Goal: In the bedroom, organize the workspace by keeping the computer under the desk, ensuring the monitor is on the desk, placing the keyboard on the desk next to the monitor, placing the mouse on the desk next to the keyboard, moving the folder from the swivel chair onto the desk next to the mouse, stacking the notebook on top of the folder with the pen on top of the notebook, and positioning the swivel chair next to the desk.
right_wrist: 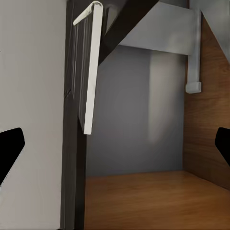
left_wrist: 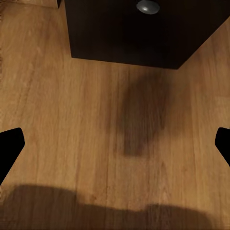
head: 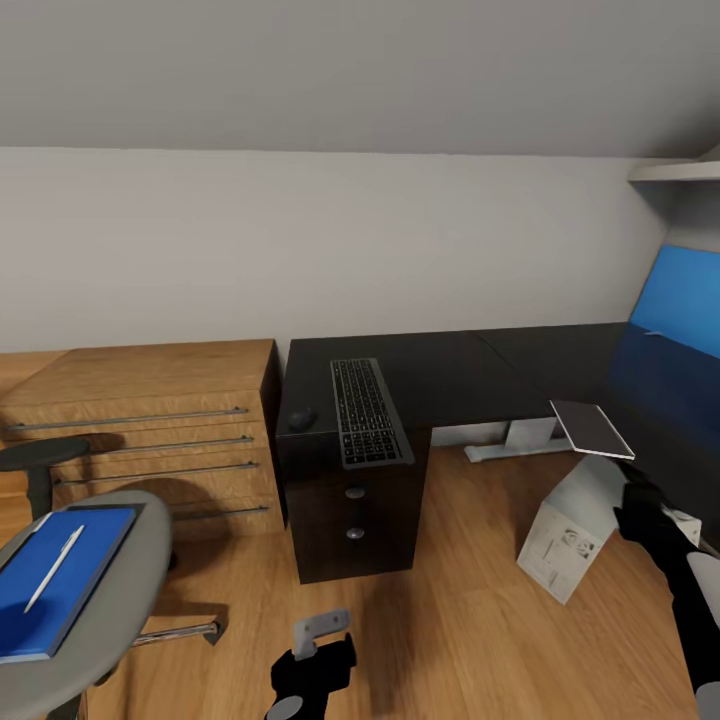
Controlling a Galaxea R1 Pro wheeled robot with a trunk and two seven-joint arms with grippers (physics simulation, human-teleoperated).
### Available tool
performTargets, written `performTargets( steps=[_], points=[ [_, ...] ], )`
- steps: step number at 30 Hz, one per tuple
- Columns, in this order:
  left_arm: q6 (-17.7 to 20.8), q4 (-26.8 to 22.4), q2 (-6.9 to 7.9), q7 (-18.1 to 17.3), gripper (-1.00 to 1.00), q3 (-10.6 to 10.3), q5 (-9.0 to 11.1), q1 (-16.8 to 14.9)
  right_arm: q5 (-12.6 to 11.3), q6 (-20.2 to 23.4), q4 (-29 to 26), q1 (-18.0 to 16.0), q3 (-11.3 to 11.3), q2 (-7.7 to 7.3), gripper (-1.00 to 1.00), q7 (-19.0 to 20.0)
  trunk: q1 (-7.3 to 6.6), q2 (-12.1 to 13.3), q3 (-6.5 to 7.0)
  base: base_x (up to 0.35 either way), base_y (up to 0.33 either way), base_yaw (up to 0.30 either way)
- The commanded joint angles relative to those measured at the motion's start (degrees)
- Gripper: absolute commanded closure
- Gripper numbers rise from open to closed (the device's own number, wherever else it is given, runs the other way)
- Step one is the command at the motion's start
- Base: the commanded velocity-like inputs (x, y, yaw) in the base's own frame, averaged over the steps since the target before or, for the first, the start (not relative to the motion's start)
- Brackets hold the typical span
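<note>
Two hands, both spread apart and empty: left hand [head: 312, 640] low over floor, right hand [head: 640, 500] near computer [head: 570, 535]. Keyboard [head: 366, 410] and mouse [head: 302, 418] on bench [head: 470, 370]. Folder [head: 55, 580] with pen [head: 52, 568] on swivel chair [head: 125, 600], near left. Judged next: fetch folder.

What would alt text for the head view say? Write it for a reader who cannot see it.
A black L-shaped desk against a pale wall holds a keyboard and a mouse. At left, a grey chair carries a blue folder with a white pen on it, beside an oak drawer unit. At right, a white computer stands tilted on the wood floor.
</note>
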Motion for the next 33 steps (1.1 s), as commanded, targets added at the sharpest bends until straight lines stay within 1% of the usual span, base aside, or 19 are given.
performTargets(
  steps=[1,5,9,16,21,33],
  points=[
    [0.2,-0.1,0.13,0.4,-1.0,-0.1,0.2,-0.1,-0.5,0.3,-0.1,0.0,-0.4,0.03,-1.0,-0.4,-0.01,0.0,-0.06,0.069,0.0,0.0],
    [0.2,0.0,0.35,0.3,-1.0,-0.1,0.2,-0.1,-0.5,0.4,-0.1,0.0,-0.7,0.04,-1.0,-0.4,-0.01,0.0,-0.06,0.181,0.0,0.0],
    [0.2,-0.1,0.44,0.3,-1.0,-0.2,0.1,-0.1,-0.5,0.5,-0.1,0.0,-0.8,0.0,-1.0,-0.4,-0.01,0.0,-0.06,0.049,0.0,0.0],
    [0.2,-0.1,0.49,0.3,-1.0,-0.9,0.2,-0.1,-0.4,0.5,-0.1,0.0,-0.8,-0.03,-1.0,-0.4,-0.01,0.0,-0.06,0.018,0.001,0.0],
    [0.2,-0.1,0.53,0.3,-1.0,-1.2,0.2,-0.1,-0.4,0.5,-0.1,0.0,-0.8,-0.04,-1.0,-0.4,-0.01,0.0,-0.06,0.135,0.051,0.0],
    [0.2,0.0,0.51,0.3,-1.0,-1.2,0.2,-0.1,-0.4,0.5,-0.1,0.0,-0.9,-0.04,-1.0,-0.4,-0.01,0.0,-0.06,0.058,0.016,0.0]
  ],
)
